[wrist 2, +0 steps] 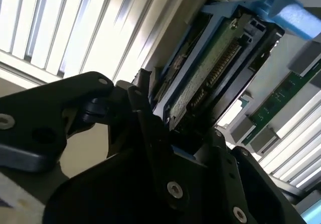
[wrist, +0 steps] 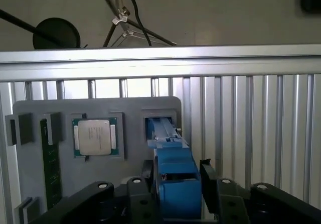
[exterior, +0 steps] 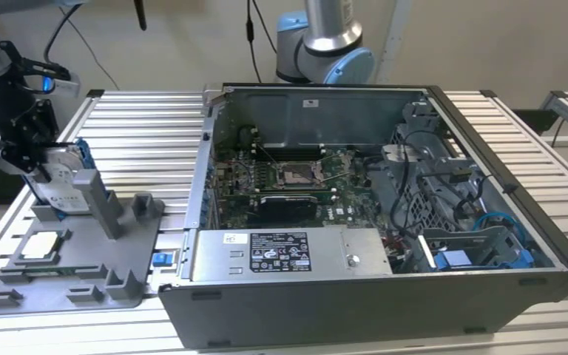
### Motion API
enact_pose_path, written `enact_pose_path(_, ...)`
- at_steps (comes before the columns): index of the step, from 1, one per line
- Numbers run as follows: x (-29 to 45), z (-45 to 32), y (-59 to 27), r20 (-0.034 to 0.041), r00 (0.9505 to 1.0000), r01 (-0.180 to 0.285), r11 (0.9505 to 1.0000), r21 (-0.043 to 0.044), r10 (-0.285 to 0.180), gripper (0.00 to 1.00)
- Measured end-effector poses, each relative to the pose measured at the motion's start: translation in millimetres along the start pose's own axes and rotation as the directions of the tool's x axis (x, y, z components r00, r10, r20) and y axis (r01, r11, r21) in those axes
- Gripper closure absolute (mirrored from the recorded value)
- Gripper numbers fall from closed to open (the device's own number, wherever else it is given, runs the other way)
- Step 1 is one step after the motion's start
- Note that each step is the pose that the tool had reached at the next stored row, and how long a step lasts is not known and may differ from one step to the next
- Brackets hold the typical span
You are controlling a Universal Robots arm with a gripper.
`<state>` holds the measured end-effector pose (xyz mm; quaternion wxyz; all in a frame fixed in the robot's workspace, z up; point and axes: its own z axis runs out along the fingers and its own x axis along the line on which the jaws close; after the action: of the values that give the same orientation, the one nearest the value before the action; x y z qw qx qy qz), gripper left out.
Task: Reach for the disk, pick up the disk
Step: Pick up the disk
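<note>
Now upright: silver-grey metal disk in bright blue plastic bracket, clenched between black gripper's fingers, seated in flat grey plastic fixture at the exterior view's left. Nearer, small silver square chip; right, open grey computer case.

Here's the worktop: the open computer case sits on the exterior view's right, with the fixture plate on its left. The disk stands upright in a slot at the plate's far end, the pincer clamped on either side of it. The processor chip lies in front of it.
</note>
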<state>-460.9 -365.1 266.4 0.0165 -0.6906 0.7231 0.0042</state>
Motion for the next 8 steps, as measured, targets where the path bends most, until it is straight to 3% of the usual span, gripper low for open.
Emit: enact_pose_path(8,0.0,0.4,0.0,0.0,1.0,0.0,1.0,0.0,0.0,1.0)
